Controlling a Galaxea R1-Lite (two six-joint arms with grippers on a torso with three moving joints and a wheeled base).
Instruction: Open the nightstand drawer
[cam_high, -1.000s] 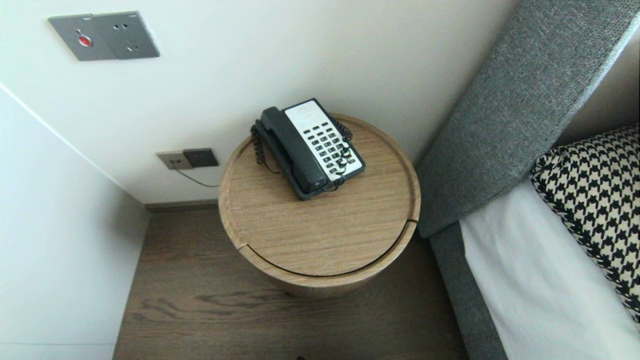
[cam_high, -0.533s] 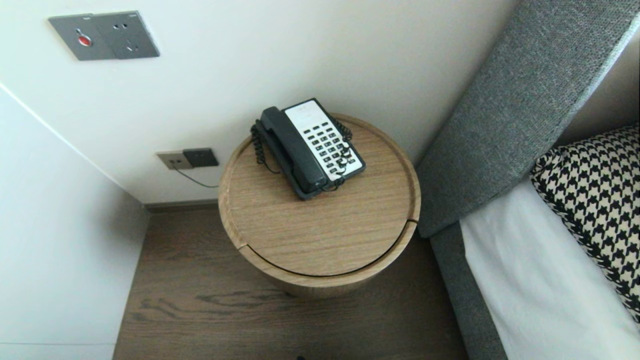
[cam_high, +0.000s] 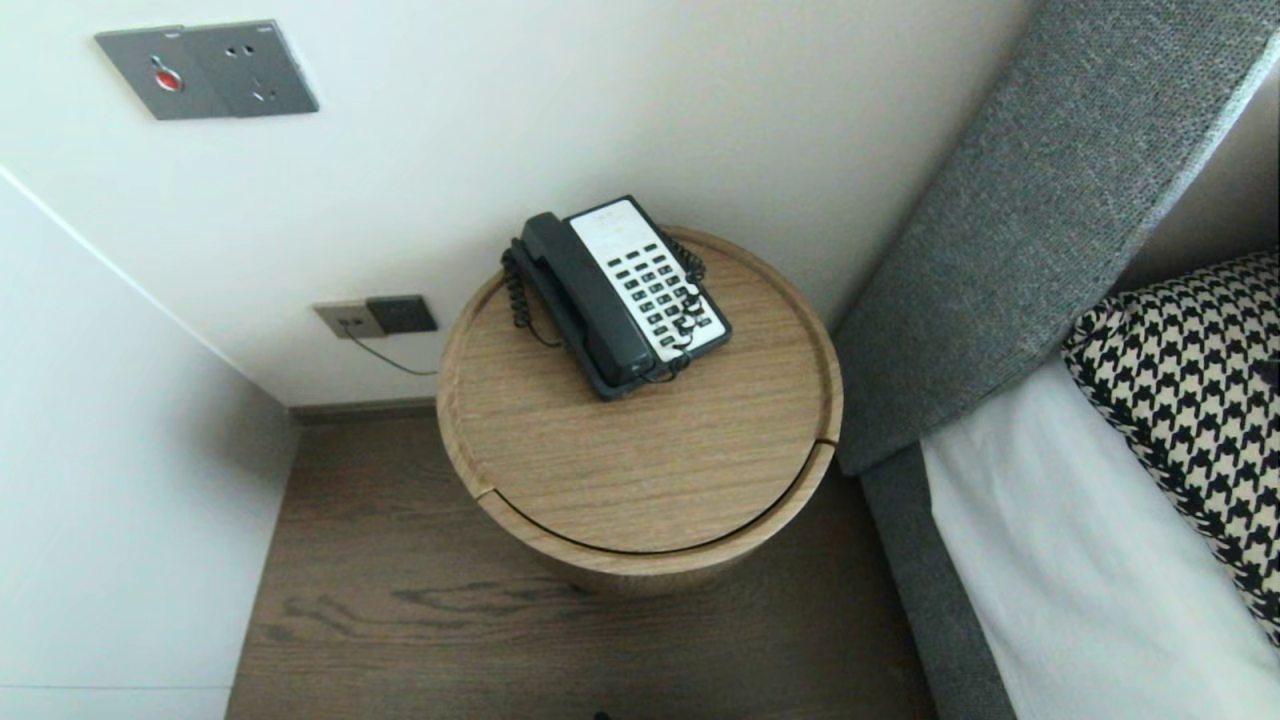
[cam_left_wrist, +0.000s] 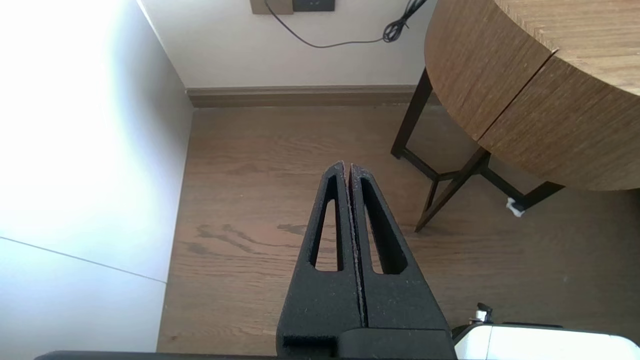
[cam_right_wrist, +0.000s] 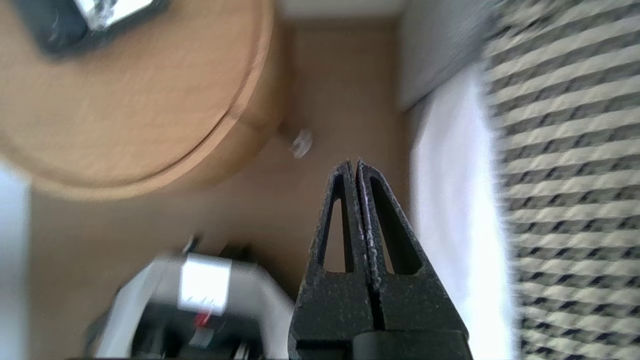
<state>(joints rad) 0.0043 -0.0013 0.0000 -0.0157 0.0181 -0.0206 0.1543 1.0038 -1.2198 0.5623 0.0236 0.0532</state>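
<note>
Now, both sets of jaws pressed together, empty;
right gripper (cam_right_wrist: 354, 162) between round table (cam_right_wrist: 125, 115) and bed (cam_right_wrist: 450, 210); left gripper (cam_left_wrist: 347, 165) beside that table's legs

Only real diff vs. the earlier head views: a small dark patch (cam_high: 1272, 372) now shows at the far right edge, over the houndstooth pillow (cam_high: 1180, 400), where approx. half a sec ago there was just pattern. It's too small to tell what it is. The whole head view has also nudged a hair, e.g. the wall switch plate (cam_high: 207, 68) sits a touch higher & the pillow's near edge a touch further right, i.e. camera shift, not the things.
</note>
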